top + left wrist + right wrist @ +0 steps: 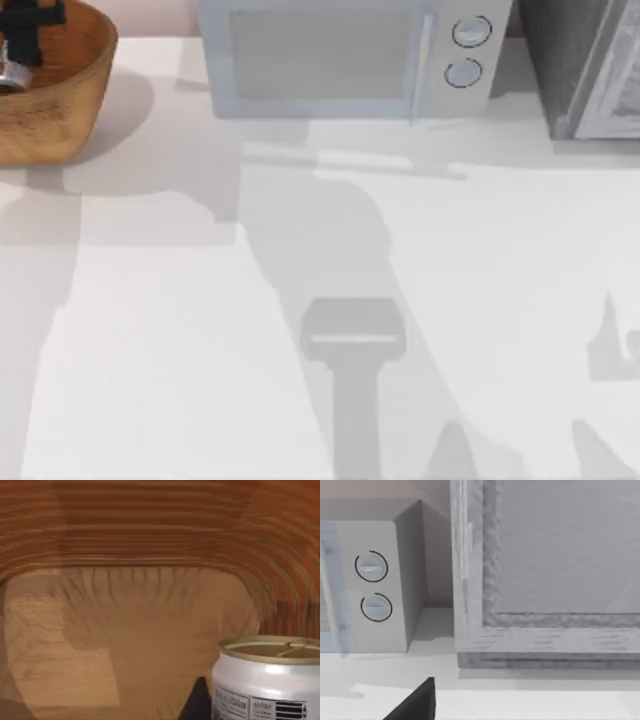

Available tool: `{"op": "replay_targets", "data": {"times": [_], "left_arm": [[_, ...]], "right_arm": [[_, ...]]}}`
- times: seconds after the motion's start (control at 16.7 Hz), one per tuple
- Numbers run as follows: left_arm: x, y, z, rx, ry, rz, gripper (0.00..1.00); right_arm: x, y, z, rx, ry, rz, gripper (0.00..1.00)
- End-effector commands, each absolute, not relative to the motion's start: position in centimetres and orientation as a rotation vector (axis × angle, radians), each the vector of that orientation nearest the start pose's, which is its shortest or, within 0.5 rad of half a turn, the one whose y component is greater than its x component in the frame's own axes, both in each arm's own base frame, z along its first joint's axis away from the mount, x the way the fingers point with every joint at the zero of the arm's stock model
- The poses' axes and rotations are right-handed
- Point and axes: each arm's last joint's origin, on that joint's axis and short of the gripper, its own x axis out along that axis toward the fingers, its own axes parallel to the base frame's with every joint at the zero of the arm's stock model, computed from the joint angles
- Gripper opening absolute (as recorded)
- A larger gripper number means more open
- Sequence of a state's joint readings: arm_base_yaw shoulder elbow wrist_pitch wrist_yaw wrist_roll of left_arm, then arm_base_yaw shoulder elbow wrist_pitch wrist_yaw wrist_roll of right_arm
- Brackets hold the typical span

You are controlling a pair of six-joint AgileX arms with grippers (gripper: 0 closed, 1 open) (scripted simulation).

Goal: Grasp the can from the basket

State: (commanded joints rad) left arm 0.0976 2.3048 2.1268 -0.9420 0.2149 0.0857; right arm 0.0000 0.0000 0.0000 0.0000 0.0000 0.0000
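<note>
My left gripper point(18, 40) was down inside the basket point(70, 90) at the table's point(200, 350) far left corner, right by the can point(267, 680), which was up off the basket floor close against my wrist camera. I could not tell how its fingers stood. A microwave point(350, 55) sat at the back, a grey cabinet point(545, 570) beside it. One dark finger point(415, 702) of my right gripper showed over the table near them.
</note>
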Motion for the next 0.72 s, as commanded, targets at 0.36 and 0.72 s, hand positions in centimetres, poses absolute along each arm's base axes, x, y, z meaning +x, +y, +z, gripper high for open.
{"op": "replay_targets", "data": {"times": [0.36,0.72], "left_arm": [[37.4,0.3,31.6,-0.061,0.811,-0.221,0.00],[20.7,-1.2,31.4,-0.008,0.451,-0.226,0.00]], "right_arm": [[10.6,-0.1,16.0,0.000,0.000,0.000,1.00],[10.6,-0.1,16.0,0.000,0.000,0.000,1.00]]}}
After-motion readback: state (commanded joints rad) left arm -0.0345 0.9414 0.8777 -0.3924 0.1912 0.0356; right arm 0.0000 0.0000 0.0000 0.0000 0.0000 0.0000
